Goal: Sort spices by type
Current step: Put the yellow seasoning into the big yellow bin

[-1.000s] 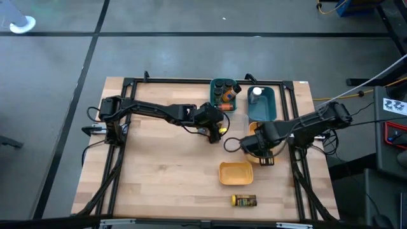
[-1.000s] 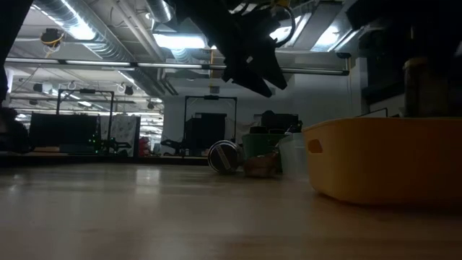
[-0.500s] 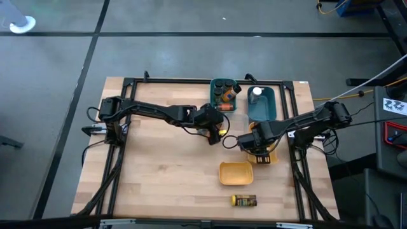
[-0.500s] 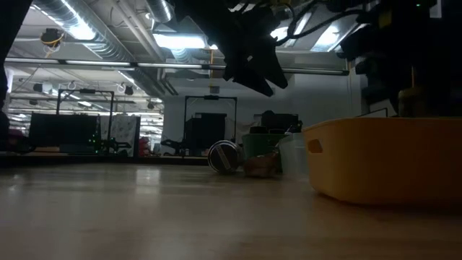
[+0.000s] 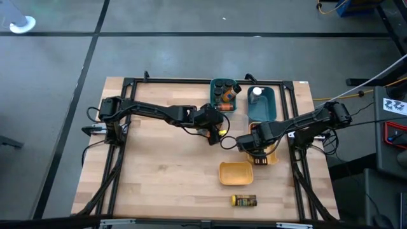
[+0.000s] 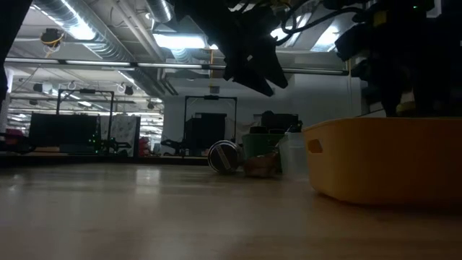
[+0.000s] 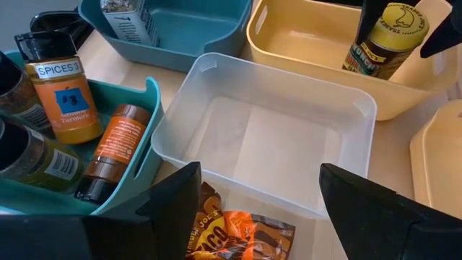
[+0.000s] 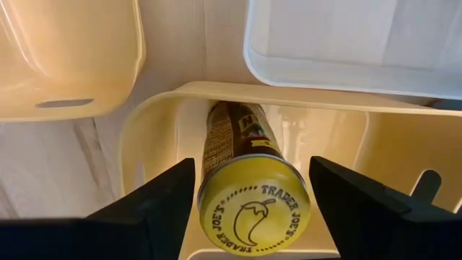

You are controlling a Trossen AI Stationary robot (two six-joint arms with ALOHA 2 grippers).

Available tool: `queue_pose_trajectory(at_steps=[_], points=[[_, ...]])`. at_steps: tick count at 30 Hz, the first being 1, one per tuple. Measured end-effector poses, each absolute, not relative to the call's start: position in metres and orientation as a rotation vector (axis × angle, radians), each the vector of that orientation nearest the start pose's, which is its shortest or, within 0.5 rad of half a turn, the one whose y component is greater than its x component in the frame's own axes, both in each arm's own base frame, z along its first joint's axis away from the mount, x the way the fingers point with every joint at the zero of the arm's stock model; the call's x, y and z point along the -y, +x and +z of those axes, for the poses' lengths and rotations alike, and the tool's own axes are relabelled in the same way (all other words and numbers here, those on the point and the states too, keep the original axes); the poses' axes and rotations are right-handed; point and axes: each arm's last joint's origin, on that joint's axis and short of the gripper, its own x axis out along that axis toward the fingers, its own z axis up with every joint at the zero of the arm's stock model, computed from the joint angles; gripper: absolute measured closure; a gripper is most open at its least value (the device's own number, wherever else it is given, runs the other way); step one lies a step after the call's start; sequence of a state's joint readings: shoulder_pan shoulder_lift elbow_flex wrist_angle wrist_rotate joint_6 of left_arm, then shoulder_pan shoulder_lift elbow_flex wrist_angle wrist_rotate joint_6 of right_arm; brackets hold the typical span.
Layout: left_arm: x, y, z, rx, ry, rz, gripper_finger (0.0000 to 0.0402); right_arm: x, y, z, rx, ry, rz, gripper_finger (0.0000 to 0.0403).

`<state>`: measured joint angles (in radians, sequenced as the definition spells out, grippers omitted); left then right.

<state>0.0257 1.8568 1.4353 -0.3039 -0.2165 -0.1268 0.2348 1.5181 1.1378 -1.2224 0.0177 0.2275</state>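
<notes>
My right gripper (image 5: 257,151) (image 8: 253,188) reaches down into the far yellow bin (image 5: 272,156) (image 8: 289,94), part open around a yellow-lidded spice jar (image 8: 249,206) (image 7: 382,40). My left gripper (image 5: 216,131) (image 7: 260,180) hovers open above an orange-brown packet (image 7: 238,231) that lies flat on the table next to a clear bin (image 7: 267,137). Several jars (image 7: 61,94) stand or lean in the teal bin (image 5: 224,94). A white-lidded jar (image 5: 256,93) sits in the blue bin (image 5: 261,105). One more jar (image 5: 243,201) lies on its side near the table's near edge. My right gripper is open around the jar's yellow lid end (image 8: 216,180), one finger (image 8: 166,202) on each side of it. The fingers come from above, nearly straight down. The jar sits tilted inside the yellow bin; its lower end is hidden, so whether it rests on the bin's floor cannot be told.
A second yellow bin (image 5: 235,172) (image 6: 382,159) stands on the near side of the right gripper. The clear bin's wall (image 8: 346,43) touches the far yellow bin. Bare wood stretches across the table's left half (image 5: 159,172). A black frame (image 5: 191,81) edges the table.
My right gripper has come down with the yellow-lidded jar and shifted a little toward the table's left. The jar, earlier standing above the bin's rim in the low view, is now sunk into the far yellow bin. The left arm has kept still.
</notes>
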Motion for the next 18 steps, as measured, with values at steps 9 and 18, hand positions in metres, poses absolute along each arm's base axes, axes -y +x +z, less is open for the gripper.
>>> queue_pose_trajectory(at_steps=[9,18], points=[[-0.017,0.414,0.248,-0.708,-0.051,0.277,0.0137,-0.058,0.245,0.235,-1.607,-0.027,-0.015,0.0130],[-0.017,0.414,0.248,-0.708,-0.052,0.277,0.0137,-0.057,0.250,0.268,-1.566,-0.092,-0.043,0.0129]])
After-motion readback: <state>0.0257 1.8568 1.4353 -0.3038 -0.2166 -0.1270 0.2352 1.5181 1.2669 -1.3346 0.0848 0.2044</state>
